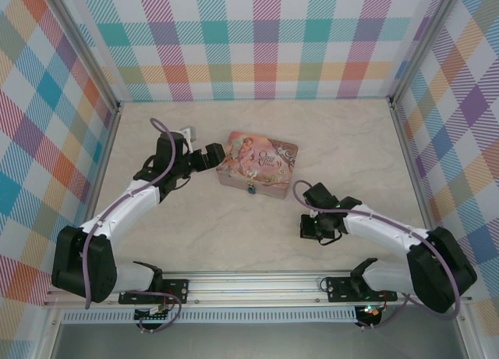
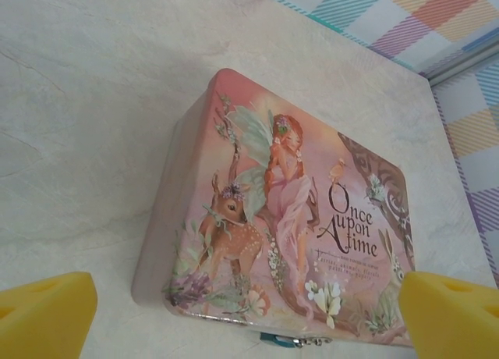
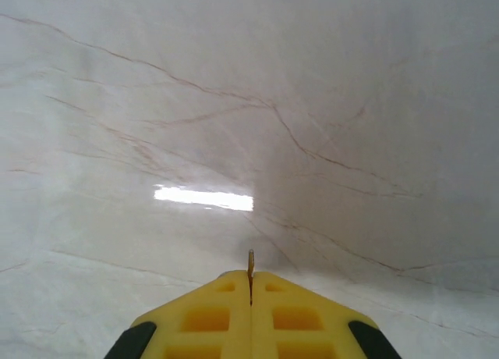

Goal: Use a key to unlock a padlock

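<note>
Pinching the key (image 3: 251, 260) between shut yellow fingers (image 3: 226, 295), nearest the arm bases: right gripper (image 1: 309, 230), low over the pale marbled table (image 1: 234, 238). Grips a thin sliver standing edge-on in the seam between the pads, tip poking just clear of them. Sits well apart from the padlock (image 1: 251, 189), which is farther out and to the left. Hangs there tiny and blue against the near front wall of a pink tin (image 1: 261, 162), touching it; too small to tell locked from unlocked. Lies flat, lid up, painted with a fairy and a fawn. Just beside the tin's left end, left gripper (image 1: 218, 156), jaws spread wide, yellow fingertips (image 2: 43, 316) far apart, holding nothing; touching the tin or not, cannot tell. Farthest back, pastel checked walls (image 1: 265, 39).
</note>
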Available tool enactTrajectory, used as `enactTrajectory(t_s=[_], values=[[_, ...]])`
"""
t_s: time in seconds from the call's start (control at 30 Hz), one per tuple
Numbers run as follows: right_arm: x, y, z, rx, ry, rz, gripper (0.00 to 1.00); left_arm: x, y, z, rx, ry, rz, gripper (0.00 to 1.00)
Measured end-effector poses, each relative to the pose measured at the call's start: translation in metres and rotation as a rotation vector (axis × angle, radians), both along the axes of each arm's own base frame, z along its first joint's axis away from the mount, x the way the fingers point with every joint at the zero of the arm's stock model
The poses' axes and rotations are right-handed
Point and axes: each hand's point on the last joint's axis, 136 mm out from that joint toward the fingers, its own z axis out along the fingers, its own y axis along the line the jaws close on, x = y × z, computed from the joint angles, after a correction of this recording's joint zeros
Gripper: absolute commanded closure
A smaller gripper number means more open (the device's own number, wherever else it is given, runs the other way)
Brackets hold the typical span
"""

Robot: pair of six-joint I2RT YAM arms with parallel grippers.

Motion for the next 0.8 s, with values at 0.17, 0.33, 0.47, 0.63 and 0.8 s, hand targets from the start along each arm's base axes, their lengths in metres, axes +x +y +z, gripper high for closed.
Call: enactTrajectory(t_s=[0.17,0.33,0.47,0.63,0.8], values=[[0.031,0.015,0.051,0.059,-0.268,0.116,0.96,-0.005,-0.015,0.022,-0.035,0.003,-0.074,0.18],[0.064,0.042,0.118,0.064,-0.670,0.328,0.96,-0.021,-0.049,0.056,-0.072,-0.005,-0.196,0.31],[0.085,0.060,0.161,0.017,-0.963,0.494,0.97,-0.042,-0.079,0.080,-0.113,0.006,-0.292,0.37],[0.101,0.075,0.193,-0.073,-1.213,0.649,0.98,-0.061,-0.109,0.094,-0.179,0.049,-0.356,0.41],[0.108,0.085,0.193,-0.145,-1.289,0.765,0.98,-0.074,-0.137,0.083,-0.221,0.144,-0.386,0.45]])
